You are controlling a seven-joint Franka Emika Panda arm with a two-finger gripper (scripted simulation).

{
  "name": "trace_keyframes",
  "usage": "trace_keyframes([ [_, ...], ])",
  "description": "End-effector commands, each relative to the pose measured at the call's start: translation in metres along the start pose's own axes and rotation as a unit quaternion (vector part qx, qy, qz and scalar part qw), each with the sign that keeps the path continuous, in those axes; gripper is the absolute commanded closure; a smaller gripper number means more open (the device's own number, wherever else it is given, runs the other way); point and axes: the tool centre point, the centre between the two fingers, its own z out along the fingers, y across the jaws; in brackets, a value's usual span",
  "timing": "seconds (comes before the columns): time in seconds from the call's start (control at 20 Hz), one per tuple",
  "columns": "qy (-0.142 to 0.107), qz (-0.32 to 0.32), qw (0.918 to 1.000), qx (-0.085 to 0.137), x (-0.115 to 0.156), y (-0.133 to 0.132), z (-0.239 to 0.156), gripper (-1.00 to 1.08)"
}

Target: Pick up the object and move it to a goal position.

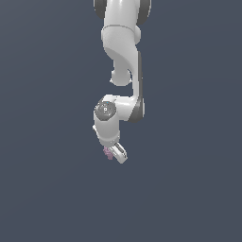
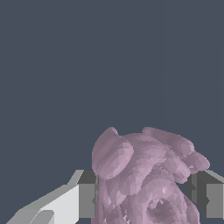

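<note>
Basically the pinkish-purple object (image 2: 144,179) sits right between the jaws, not off to any side of them. Wrist view: the lumpy clump fills the gap, one grey finger pad (image 2: 87,192) against one flank and the other pad (image 2: 205,194) against the opposite flank, so the jaws are clenched on it. Contact looks real on both sides, though the pad faces themselves are mostly hidden behind the bumps.

Exterior view: only a small pink bit of the object (image 1: 108,152) peeks out at the gripper (image 1: 115,153), on the exterior view's left side of the fingers. The arm (image 1: 122,61) comes down from above with the hand tilted.

Long axis: hard to call, the clump is irregular. From the wrist it bulges out past the fingertips, away from the palm, so the grip seems to be on its nearer part.

No goal marker shows in either view, so which way the carry must go cannot be told. No tabletop edge is visible either, only flat dark blue-grey, so whether the object is lifted cannot be told.

Risk, as a guess: bumpy surface, small contact patches, could twist in the grip.
</note>
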Motion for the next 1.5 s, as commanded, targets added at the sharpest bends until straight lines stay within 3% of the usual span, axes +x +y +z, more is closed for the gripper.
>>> trace_keyframes([
  [0.0,0.0,0.0,1.0,0.0,0.0,0.0,0.0,1.08],
  [0.8,0.0,0.0,1.0,0.001,0.001,0.011,-0.012,1.08],
  [1.45,-0.001,0.0,1.0,0.001,0.008,0.083,-0.087,1.08],
])
